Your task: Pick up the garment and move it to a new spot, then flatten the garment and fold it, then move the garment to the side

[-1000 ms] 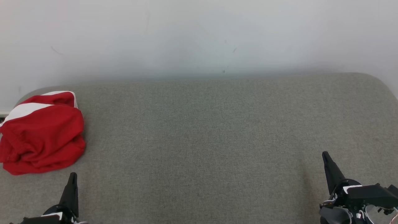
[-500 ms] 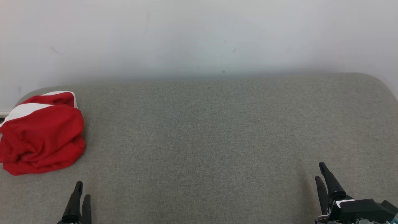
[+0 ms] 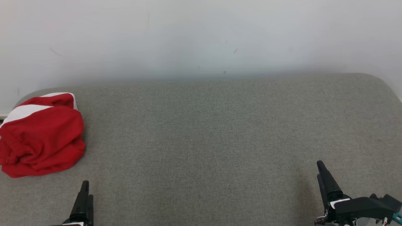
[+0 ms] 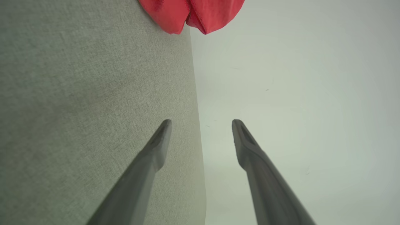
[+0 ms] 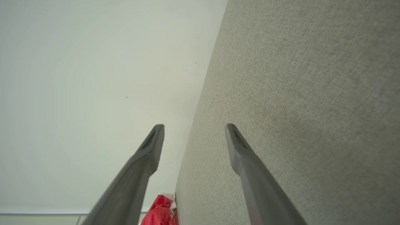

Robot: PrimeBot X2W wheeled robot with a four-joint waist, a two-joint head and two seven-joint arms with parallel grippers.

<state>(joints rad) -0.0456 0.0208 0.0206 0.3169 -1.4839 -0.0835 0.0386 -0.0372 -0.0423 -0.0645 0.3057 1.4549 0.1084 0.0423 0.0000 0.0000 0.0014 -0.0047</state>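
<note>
Red cloth with white bands makes one garment (image 3: 40, 135), the only one here. It lies in a crumpled heap on the far left part of a grey woven surface (image 3: 201, 131), close to the rounded far left corner, and the left border of the head view cuts its side. The heap is about as wide as it is deep, so I cannot tell a clear long axis. Two white bands are at its far end and run slanted, from near-left to far-right; the rounded red bulk faces toward the robot. Behind the surface stands one pale wall (image 3: 201, 31) with a few small dark marks.

There are two grippers, each with two dark fingers. The left gripper (image 3: 86, 191) is at the lower left of the head view, near the garment but apart from it, with fingers pointing away from the robot. In its wrist view the two fingers stand spread, with nothing between them. The right gripper (image 3: 320, 169) is at the lower right, well apart from the garment, over bare grey fabric. Its fingers are spread too and hold nothing
</note>
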